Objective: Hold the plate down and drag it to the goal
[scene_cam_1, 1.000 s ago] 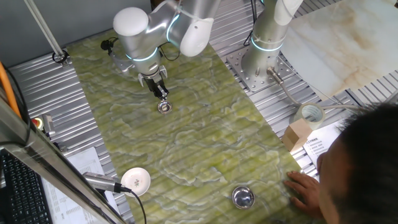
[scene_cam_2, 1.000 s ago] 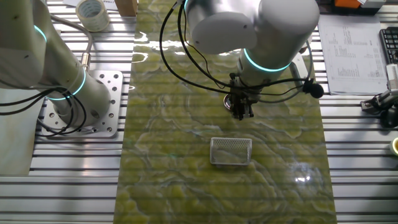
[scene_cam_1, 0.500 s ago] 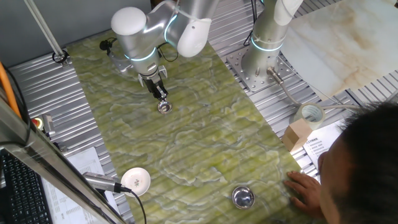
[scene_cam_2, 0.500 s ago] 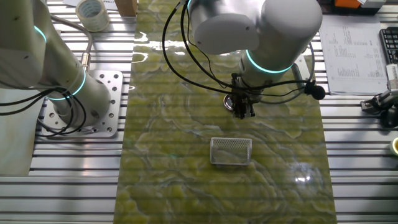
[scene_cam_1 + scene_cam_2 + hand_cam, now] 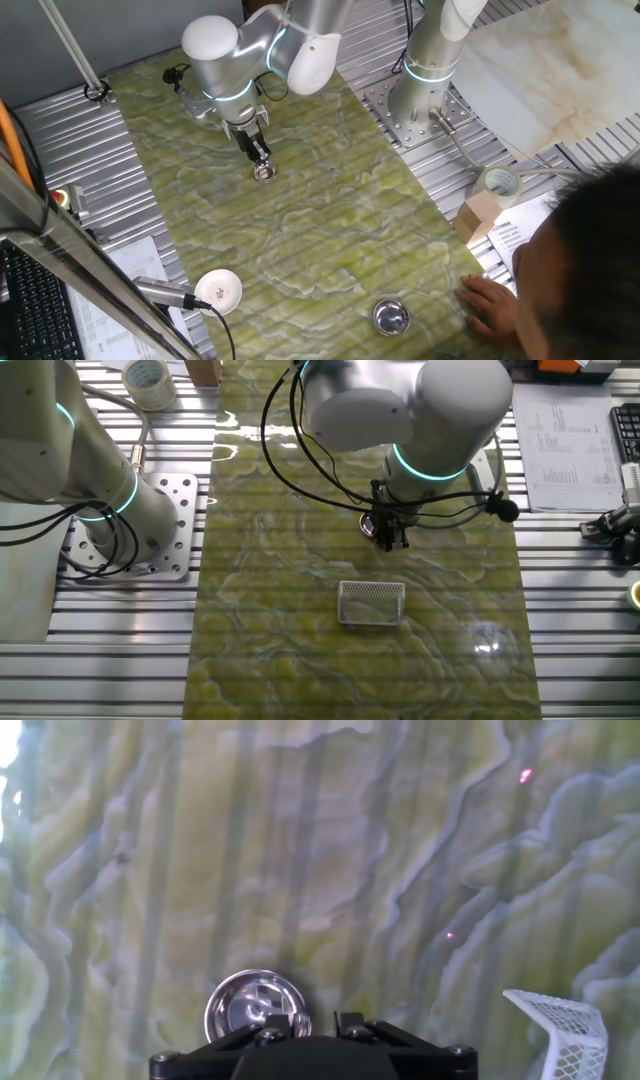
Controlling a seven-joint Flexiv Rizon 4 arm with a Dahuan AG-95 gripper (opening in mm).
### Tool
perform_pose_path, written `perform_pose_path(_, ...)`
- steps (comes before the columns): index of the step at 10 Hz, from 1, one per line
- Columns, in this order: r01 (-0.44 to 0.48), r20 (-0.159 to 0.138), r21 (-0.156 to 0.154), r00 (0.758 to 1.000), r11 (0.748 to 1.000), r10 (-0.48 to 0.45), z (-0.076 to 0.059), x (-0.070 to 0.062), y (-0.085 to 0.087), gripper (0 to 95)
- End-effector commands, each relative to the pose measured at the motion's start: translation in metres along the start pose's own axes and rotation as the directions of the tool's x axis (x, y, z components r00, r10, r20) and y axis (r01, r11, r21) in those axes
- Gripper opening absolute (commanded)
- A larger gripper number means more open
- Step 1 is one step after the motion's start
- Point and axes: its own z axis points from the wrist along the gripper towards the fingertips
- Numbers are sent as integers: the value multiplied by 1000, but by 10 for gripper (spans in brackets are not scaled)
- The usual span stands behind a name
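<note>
The plate (image 5: pixel 265 173) is a small shiny round silver dish lying on the green marbled mat (image 5: pixel 330 230). My gripper (image 5: pixel 260 156) points down with its tip right at the plate's far rim, and its fingers look pressed together with nothing between them. I cannot tell whether the tip touches the plate. In the hand view the plate (image 5: pixel 255 1004) lies just ahead of the left finger, which overlaps its near rim. In the other fixed view my gripper (image 5: pixel 389 541) covers the plate.
A white mesh basket (image 5: pixel 371 603) sits on the mat near the gripper and also shows in the hand view (image 5: pixel 560 1025). A larger metal bowl (image 5: pixel 390 317), a white disc (image 5: pixel 220 289) and a person's hand (image 5: pixel 490 300) are at the mat's near end. A second arm's base (image 5: pixel 420 105) stands beside the mat.
The arm has shifted only very slightly over the plate. The plate stays in the same place.
</note>
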Motion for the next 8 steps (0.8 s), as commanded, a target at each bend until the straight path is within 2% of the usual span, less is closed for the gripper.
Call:
perform_pose_path(1,0,0,-2,1000,1000,0,0,1,1,190)
perform_pose_path(7,0,3,-3,1000,1000,0,2,1,1,190)
perform_pose_path(8,1,2,-3,1000,1000,-1,2,1,1,0)
